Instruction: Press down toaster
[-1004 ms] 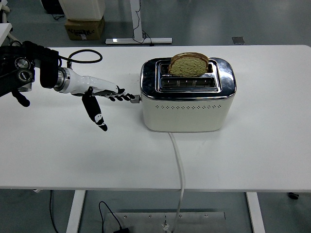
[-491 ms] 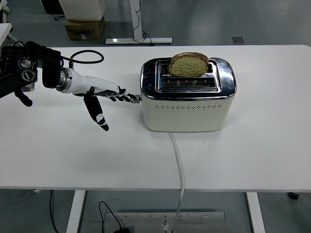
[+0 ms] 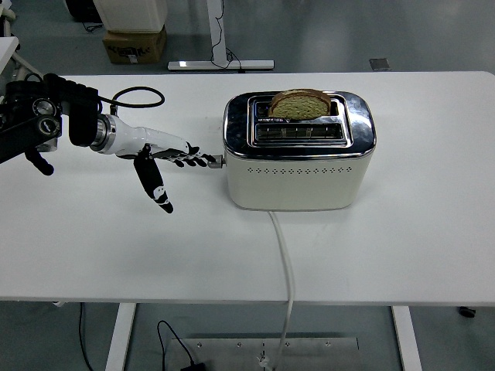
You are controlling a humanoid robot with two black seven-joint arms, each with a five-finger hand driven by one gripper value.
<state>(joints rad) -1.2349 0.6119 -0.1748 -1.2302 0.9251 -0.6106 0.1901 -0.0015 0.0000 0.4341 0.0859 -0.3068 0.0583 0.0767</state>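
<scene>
Across a white table (image 3: 433, 232), right of centre, stands a heavy-looking, rigid cream toaster with a slippery-looking chrome top (image 3: 299, 161), bread slice (image 3: 299, 103) in its far slot. Left hand (image 3: 166, 158) reaches with extended fingers touching the small lever (image 3: 219, 161) on the toaster's left end, the spot to press.

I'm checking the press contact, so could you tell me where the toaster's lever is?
In the head view, the lever protrudes from the toaster's left end, with the left robot hand's fingertips against it.
</scene>
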